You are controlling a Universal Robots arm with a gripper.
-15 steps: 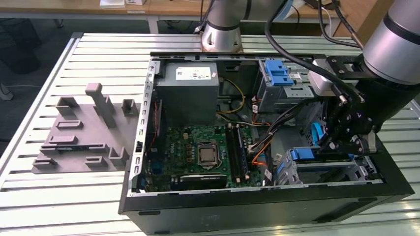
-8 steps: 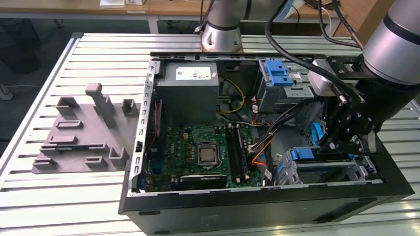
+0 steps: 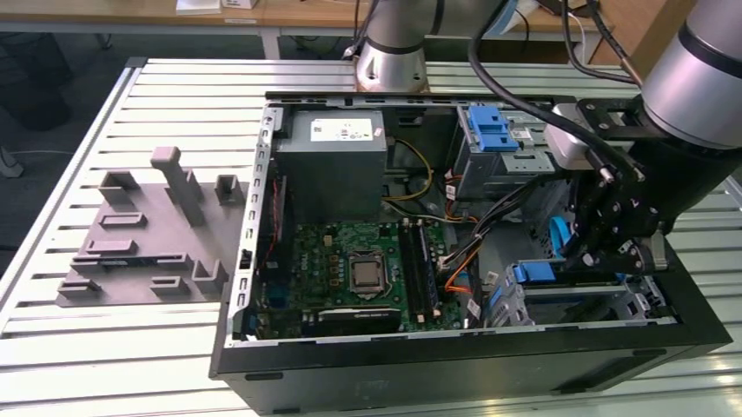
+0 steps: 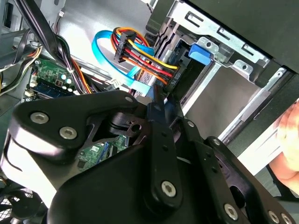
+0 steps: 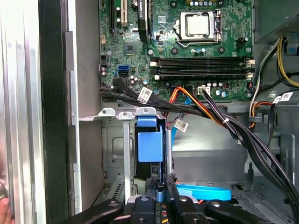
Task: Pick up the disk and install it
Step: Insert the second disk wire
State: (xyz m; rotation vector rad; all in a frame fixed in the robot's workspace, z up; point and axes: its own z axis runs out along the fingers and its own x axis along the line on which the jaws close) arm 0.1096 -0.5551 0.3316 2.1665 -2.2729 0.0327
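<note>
The pincer [image 3: 597,252] sits low in the open computer case [image 3: 464,365] at the drive cage [image 3: 579,300], hemmed by the case wall just beside it on the exterior view's right and by a sheaf of black cables [image 5: 224,123] and a blue ribbon cable [image 5: 203,191] crossing toward the motherboard [image 3: 360,269]. The cage slot is taken up by the disk [image 5: 150,147] with its blue frame. Over the motherboard the case stands open from above, and the slatted surface [image 3: 174,113] beyond the grey fixture [image 3: 151,234] is free.
</note>
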